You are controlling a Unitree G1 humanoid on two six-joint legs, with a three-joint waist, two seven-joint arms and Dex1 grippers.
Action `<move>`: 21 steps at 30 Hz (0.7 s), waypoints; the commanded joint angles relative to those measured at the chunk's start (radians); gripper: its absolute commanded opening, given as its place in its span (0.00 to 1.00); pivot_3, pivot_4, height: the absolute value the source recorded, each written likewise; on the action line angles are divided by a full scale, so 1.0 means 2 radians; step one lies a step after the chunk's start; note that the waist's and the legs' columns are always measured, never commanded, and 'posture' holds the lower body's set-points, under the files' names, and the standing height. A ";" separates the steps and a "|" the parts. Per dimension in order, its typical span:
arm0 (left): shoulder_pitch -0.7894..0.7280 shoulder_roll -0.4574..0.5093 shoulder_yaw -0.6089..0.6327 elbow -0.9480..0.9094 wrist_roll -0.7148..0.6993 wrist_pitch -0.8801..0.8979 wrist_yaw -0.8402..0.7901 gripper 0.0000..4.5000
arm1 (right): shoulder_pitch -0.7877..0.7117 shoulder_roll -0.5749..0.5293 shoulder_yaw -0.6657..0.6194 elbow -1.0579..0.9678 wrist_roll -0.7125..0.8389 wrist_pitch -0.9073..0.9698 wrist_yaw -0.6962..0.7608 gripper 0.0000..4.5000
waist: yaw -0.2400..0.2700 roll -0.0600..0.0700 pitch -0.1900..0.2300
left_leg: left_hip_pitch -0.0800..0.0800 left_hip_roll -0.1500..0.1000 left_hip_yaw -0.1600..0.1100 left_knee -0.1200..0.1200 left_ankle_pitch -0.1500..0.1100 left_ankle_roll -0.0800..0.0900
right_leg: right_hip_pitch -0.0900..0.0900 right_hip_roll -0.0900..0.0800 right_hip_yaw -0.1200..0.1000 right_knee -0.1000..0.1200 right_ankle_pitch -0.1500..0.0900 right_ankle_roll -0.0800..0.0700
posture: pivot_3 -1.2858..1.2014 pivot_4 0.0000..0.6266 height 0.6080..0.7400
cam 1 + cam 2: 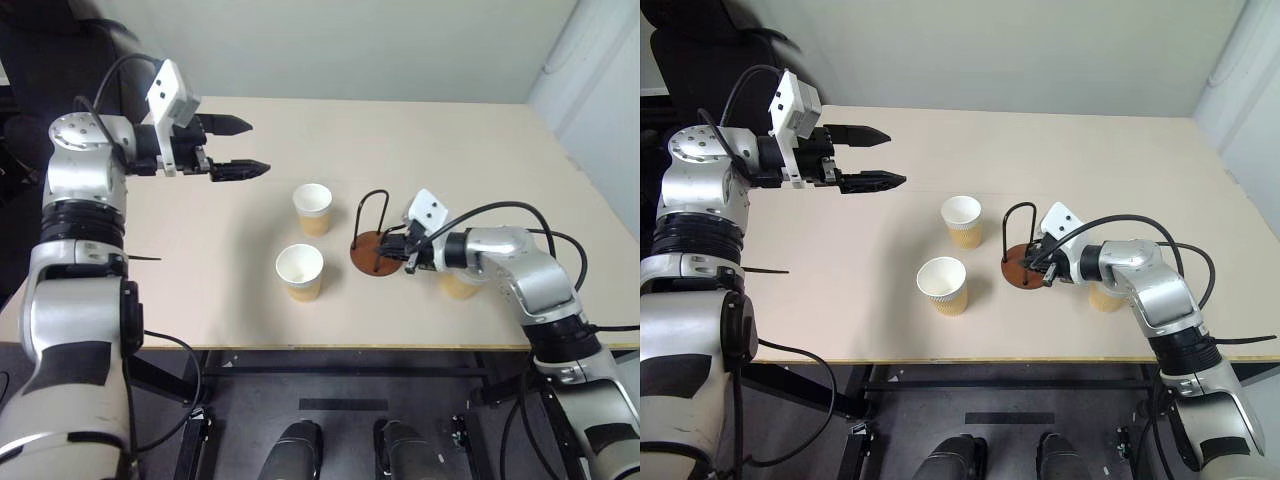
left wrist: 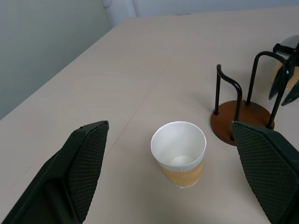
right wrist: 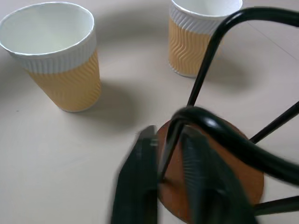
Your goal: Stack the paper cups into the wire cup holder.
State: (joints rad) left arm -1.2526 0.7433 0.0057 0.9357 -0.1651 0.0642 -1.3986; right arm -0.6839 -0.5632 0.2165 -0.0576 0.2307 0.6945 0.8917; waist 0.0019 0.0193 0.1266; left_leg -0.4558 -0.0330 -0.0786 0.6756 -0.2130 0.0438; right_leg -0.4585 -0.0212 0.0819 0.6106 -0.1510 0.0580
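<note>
**Right end effector at the wire loop, holder empty**

A pale beige counter stands against a plain light wall, carrying three paper cups and the wire cup holder. The holder stands upright near the middle, its reddish-brown disc flat on the surface and its black wire loops empty.

Two cups sit upright just left of the holder: the far cup and the near cup, close together but apart. The third cup stands on the holder's right, mostly hidden behind the right forearm.

The right end effector straddles one wire loop near its top, fingers either side of it. They look slightly parted, but whether they pinch the wire I cannot tell.

The left end effector hovers spread wide and empty above the counter, well apart from the cups.

Risks, as I judge them: the holder looks light, so any sideways pull while the wire lies between the fingers could drag or tip it into the nearby cups. The right forearm is also close to the third cup and could knock it over.
</note>
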 commanded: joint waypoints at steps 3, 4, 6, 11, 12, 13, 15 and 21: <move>-0.015 0.007 0.009 -0.016 -0.002 -0.003 -0.003 1.00 | -0.006 -0.004 -0.007 -0.013 -0.001 0.005 -0.005 0.63 | 0.000 0.000 0.000 | 0.000 0.000 0.000 0.000 0.000 0.000 | 0.000 0.000 0.000 0.000 0.000 0.000 | 0.52 0.24 1.00; -0.015 0.007 0.009 -0.016 -0.002 -0.002 -0.004 1.00 | -0.005 -0.005 -0.008 -0.015 0.001 0.007 -0.005 0.63 | 0.000 0.000 0.000 | 0.000 0.000 0.000 0.000 0.000 0.000 | 0.000 0.000 0.000 0.000 0.000 0.000 | 0.52 0.24 1.00; -0.015 0.006 0.008 -0.015 -0.002 -0.001 -0.008 1.00 | -0.004 -0.006 -0.011 -0.021 0.005 0.013 -0.004 0.63 | 0.000 0.000 0.000 | 0.000 0.000 0.000 0.000 0.000 0.000 | 0.000 0.000 0.000 0.000 0.000 0.000 | 0.52 0.24 1.00; -0.018 0.007 -0.003 -0.014 -0.004 0.015 -0.056 1.00 | 0.016 -0.039 -0.025 -0.069 0.026 0.045 0.014 0.63 | 0.001 0.000 0.000 | 0.000 0.000 0.000 0.000 0.000 0.000 | 0.000 0.000 0.000 0.000 0.000 0.000 | 0.52 0.24 1.00; -0.018 0.007 -0.005 -0.013 -0.003 0.017 -0.065 1.00 | 0.021 -0.046 -0.027 -0.080 0.031 0.051 0.018 0.63 | 0.002 0.000 0.000 | 0.000 0.000 0.000 0.000 0.000 0.000 | 0.000 0.000 0.000 0.000 0.000 0.000 | 0.52 0.24 1.00; -0.019 0.007 -0.007 -0.013 -0.001 0.017 -0.070 1.00 | 0.024 -0.051 -0.028 -0.087 0.036 0.056 0.020 0.63 | 0.002 0.000 0.000 | 0.000 0.000 0.000 0.000 0.000 0.000 | 0.000 0.000 0.000 0.000 0.000 0.000 | 0.52 0.24 1.00; -0.025 0.006 -0.012 -0.005 0.006 0.009 -0.074 1.00 | 0.032 -0.063 -0.032 -0.106 0.046 0.067 0.024 0.63 | 0.002 0.000 0.000 | -0.001 0.000 0.000 0.000 0.000 0.000 | 0.000 0.000 0.000 0.000 0.000 0.000 | 0.52 0.24 1.00; -0.047 -0.004 -0.021 0.024 0.023 -0.012 -0.074 1.00 | 0.047 -0.097 -0.056 -0.159 0.078 0.100 0.029 0.63 | 0.001 0.000 0.000 | 0.000 0.000 0.000 0.000 0.000 0.000 | 0.000 0.000 0.000 0.000 0.000 0.000 | 0.52 0.24 1.00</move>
State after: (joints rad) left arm -1.3151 0.7277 -0.0416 0.9766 -0.1244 0.0583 -1.5406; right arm -0.5874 -0.7373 0.1562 -0.3232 0.3584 0.8829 0.9431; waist 0.0044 0.0185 0.1268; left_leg -0.4566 -0.0334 -0.0777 0.6752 -0.2131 0.0438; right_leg -0.4583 -0.0206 0.0816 0.6102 -0.1512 0.0578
